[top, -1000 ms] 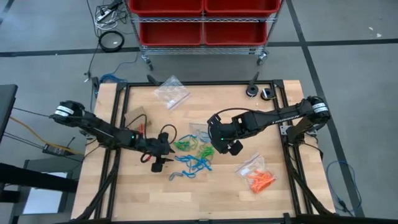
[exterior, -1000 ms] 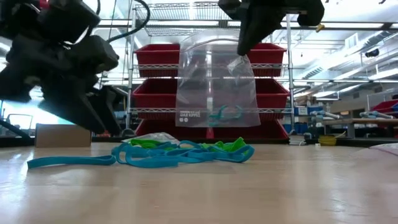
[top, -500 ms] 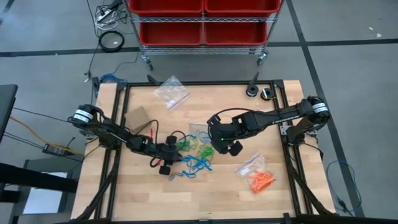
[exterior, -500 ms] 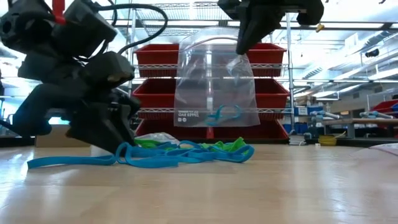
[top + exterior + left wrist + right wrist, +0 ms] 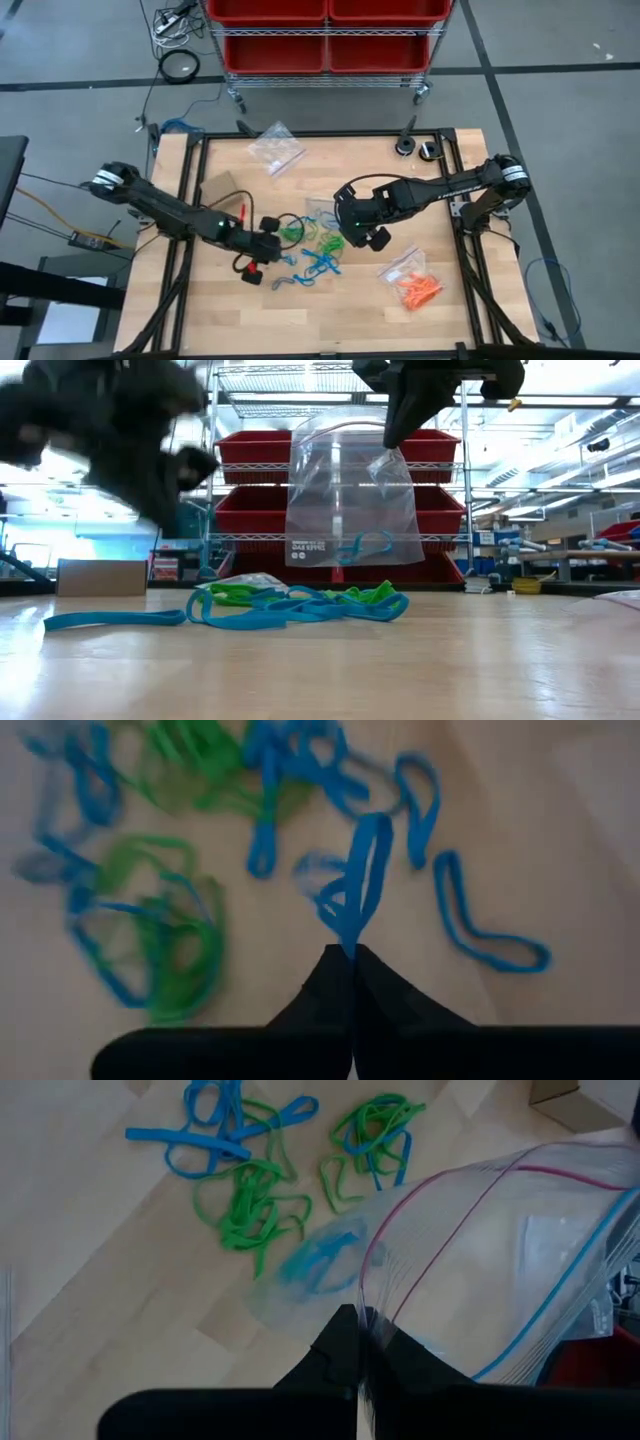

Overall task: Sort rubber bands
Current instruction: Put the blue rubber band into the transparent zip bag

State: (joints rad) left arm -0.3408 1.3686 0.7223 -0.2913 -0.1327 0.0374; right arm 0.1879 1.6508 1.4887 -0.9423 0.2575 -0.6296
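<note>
Gripping: the left gripper is clenched on one blue rubber band, which stands out from its fingertips above the table.
Change since a second ago: the left gripper's fingers were spread wide and are now pinched together; half a second ago it sat low at the left end of the pile in the low view, and now it shows raised and blurred at upper left.
Rubber bands: a loose tangle of blue and green rubber bands lies at the centre of the high view, between the two grippers; in the low view it stretches along the table left of centre.
Right gripper: the right gripper is clamped on the top edge of a clear plastic bag, which hangs open above the table at upper centre of the low view, with a few blue bands inside.
Orange bands: a second bag with orange bands lies at lower right of the high view, well apart from the pile.
Around: another clear bag lies at the top of the table; a cardboard piece lies at left; a red bin shelf stands beyond the table.
</note>
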